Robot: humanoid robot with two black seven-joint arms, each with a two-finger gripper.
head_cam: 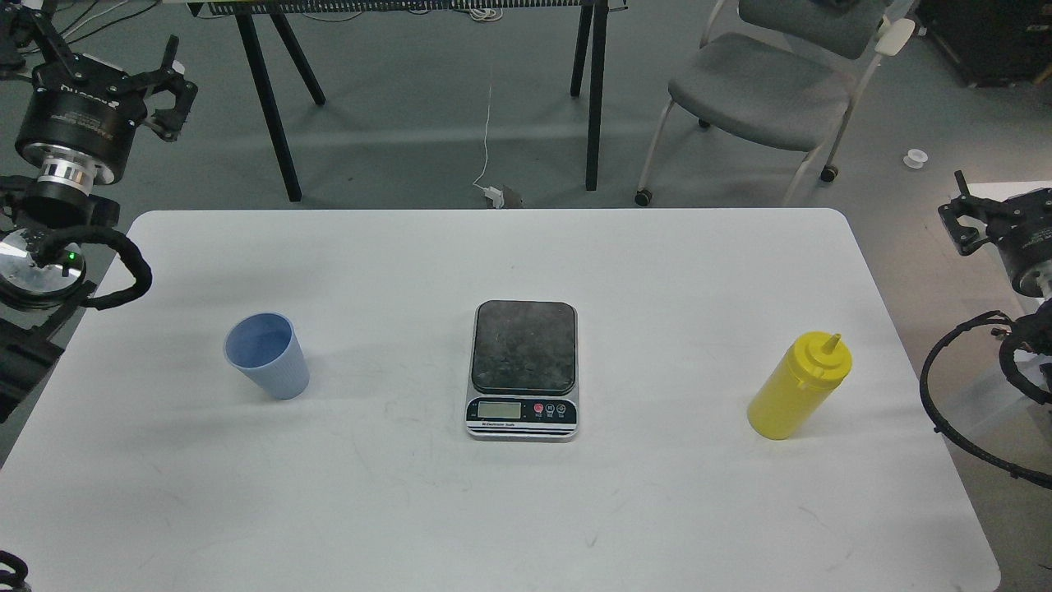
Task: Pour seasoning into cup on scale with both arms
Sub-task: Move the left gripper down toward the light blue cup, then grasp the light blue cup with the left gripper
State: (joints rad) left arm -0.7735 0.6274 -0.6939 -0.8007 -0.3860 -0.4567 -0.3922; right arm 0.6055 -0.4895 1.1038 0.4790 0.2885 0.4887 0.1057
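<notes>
Both grippers, left (168, 86) and right (963, 218), hover spread and empty off the table's (526, 510) side edges, cup (267, 355) waiting left, seasoning (795, 386) right, scale (523, 368) bare mid-table, each within its arm's reach.

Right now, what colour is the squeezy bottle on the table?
Yellow. The squeeze bottle shows clearly in the head view.
</notes>
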